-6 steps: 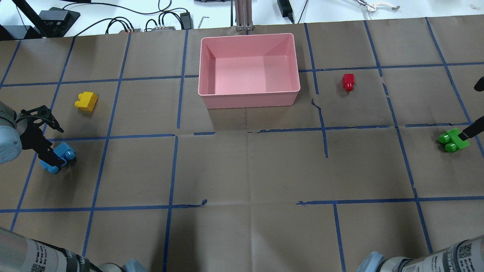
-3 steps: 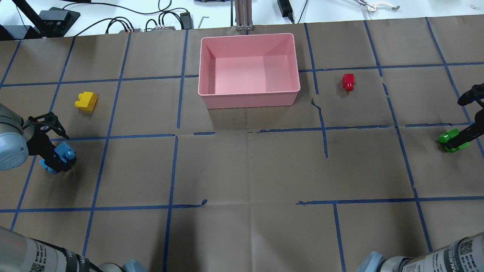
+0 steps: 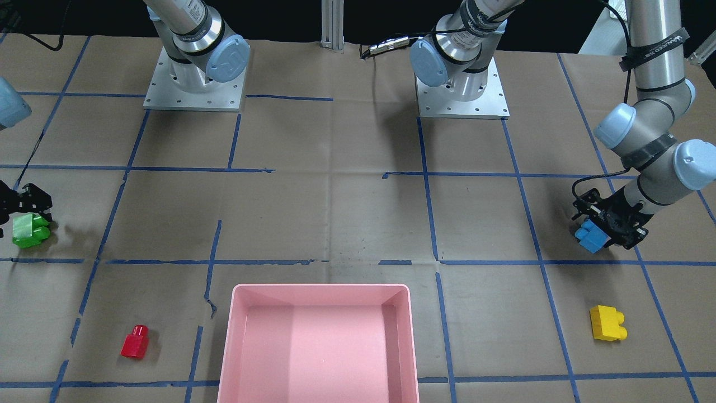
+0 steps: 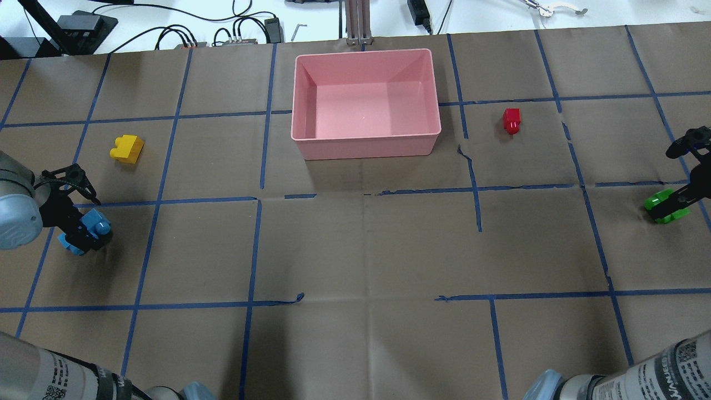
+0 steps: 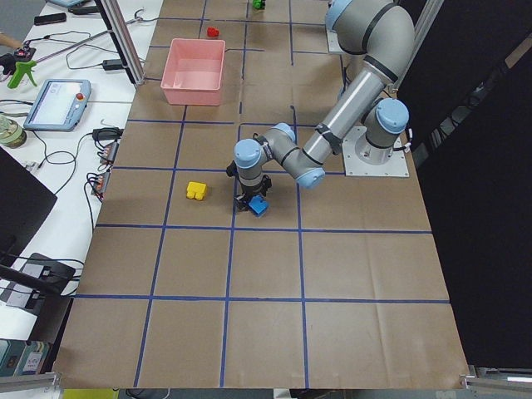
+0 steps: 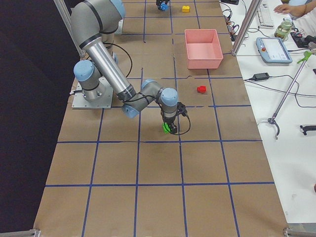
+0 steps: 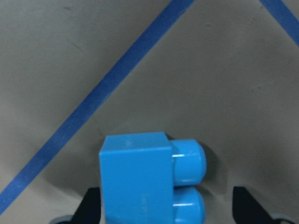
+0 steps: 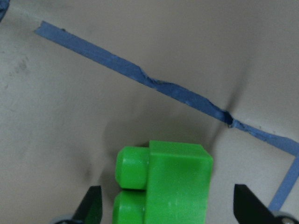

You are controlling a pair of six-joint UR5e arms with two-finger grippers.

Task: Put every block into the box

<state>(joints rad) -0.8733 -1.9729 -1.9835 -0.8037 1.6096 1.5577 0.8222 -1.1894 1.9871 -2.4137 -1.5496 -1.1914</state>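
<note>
Left gripper low at the table's left edge, jaws spread astride the light-blue block; the wrist view shows one fingertip right at the block's flat side, the other standing clear of the studs, so no pinch; the block lies on its side on the brown paper, studs pointing toward the table's middle, just below a blue tape line; right gripper down at the far right edge, likewise parted around the green block; in its wrist view paper shows between block and fingertip on either side; green block on the paper, studs sideways; yellow block alone on the left, between the left gripper and the back edge, well apart from both; red block alone right of the box, near it but not touching; box at the back centre, pink, open side up, only its bare floor showing; all four blocks outside it.
</note>
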